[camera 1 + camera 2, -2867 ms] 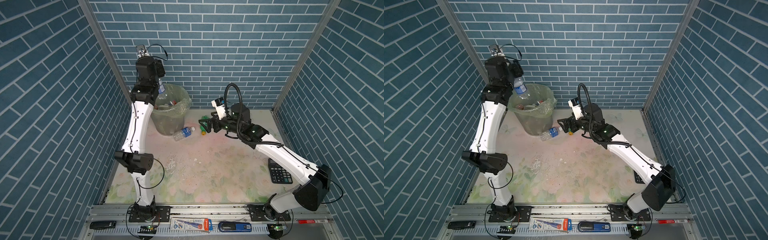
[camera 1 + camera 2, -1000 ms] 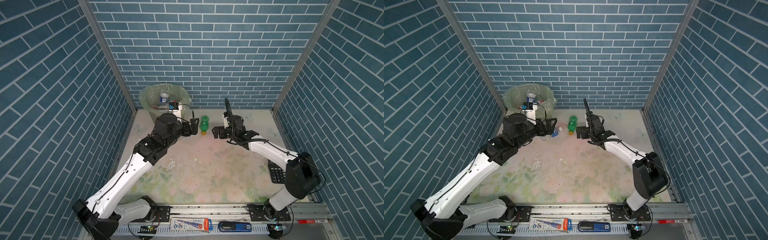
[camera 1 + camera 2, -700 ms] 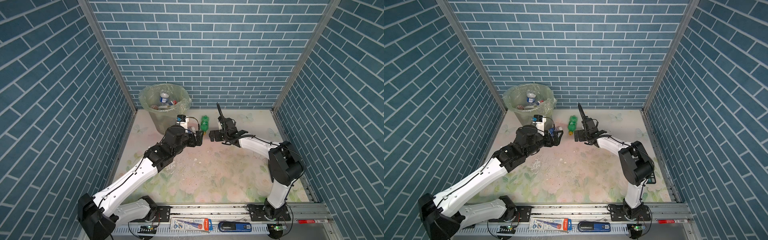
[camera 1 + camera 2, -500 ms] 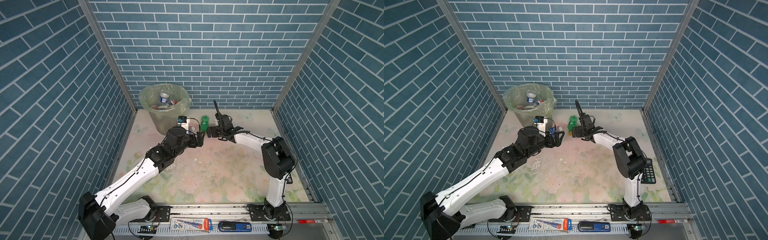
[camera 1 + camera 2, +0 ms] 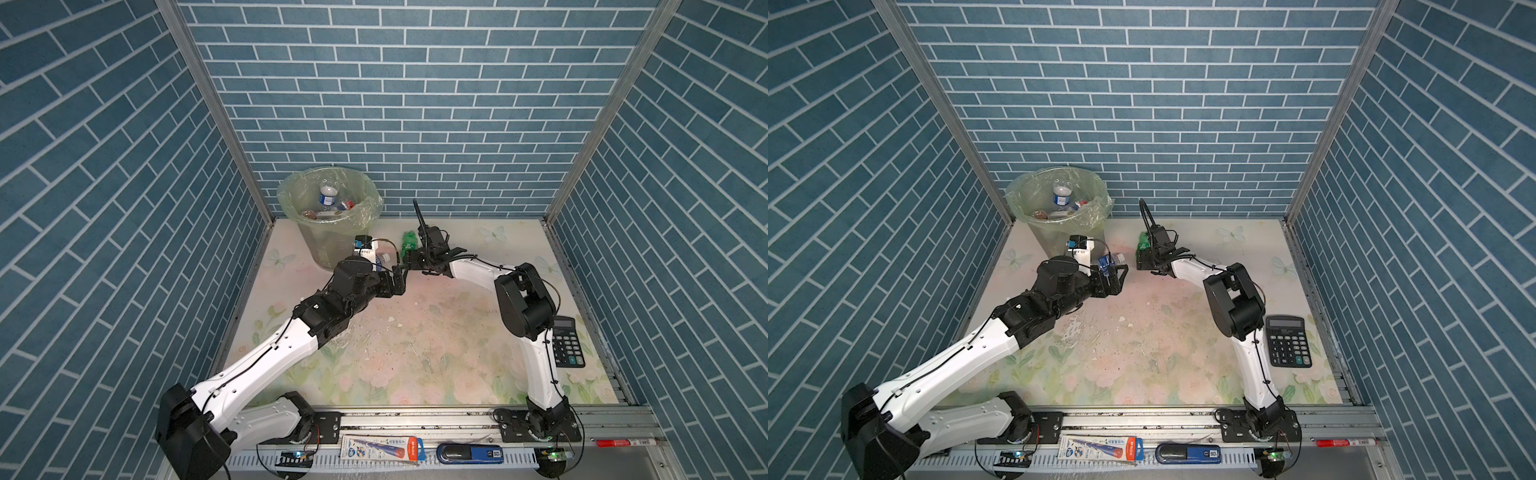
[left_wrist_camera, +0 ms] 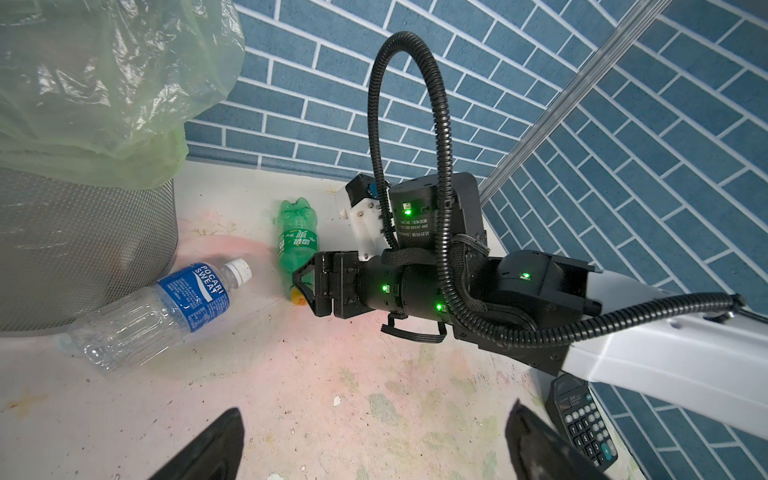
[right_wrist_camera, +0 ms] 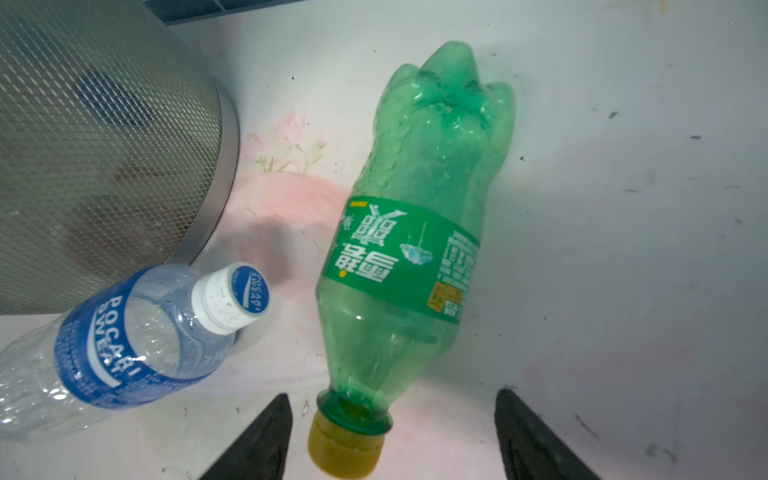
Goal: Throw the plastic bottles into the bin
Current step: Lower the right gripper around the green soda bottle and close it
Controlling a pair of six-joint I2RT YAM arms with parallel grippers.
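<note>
Right gripper [image 7: 392,397], jaws apart with the cap [image 7: 345,449] of the green bottle [image 7: 407,232] between them, should close squarely on the neck; left gripper [image 6: 376,407] hangs wide open.

Both arms reach forward, left hand [image 6: 374,451] spread wide, right hand [image 7: 392,415] half-parted.

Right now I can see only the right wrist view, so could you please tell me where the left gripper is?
Observer: The left gripper is open, well above the table, touching nothing.
Operator: Thank you; is there room in the bin?
Observer: The bin already holds several bottles, all below its rim.
Operator: Is anything near my arm?
Observer: A black calculator lies beside the right arm, by its elbow.
</note>
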